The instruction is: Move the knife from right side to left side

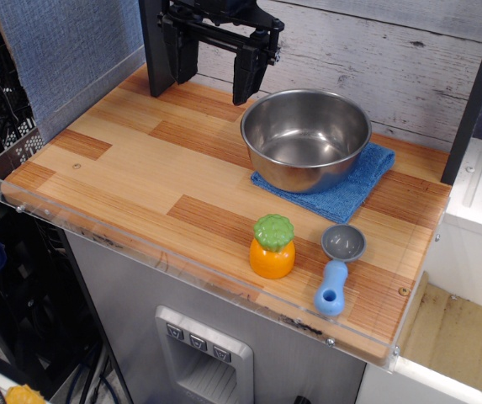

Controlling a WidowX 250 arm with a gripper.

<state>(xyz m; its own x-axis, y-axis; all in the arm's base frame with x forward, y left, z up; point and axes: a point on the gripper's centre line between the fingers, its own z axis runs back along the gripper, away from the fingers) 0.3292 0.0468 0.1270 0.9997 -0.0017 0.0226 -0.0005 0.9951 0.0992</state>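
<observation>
The knife (337, 268) lies flat on the wooden table top (140, 168) at the front right, near the edge. Its light-blue handle with a hole points toward the front, and its round grey scoop-like head points back toward the bowl. My gripper (215, 71) hangs at the back of the table, left of the bowl, well above the surface and far from the knife. Its two black fingers (247, 76) stand apart and hold nothing.
A steel bowl (305, 139) sits on a blue cloth (350, 189) at the back right. An orange toy with a green top (272, 248) stands just left of the knife. A clear plastic lip (182, 269) runs along the table's front edge.
</observation>
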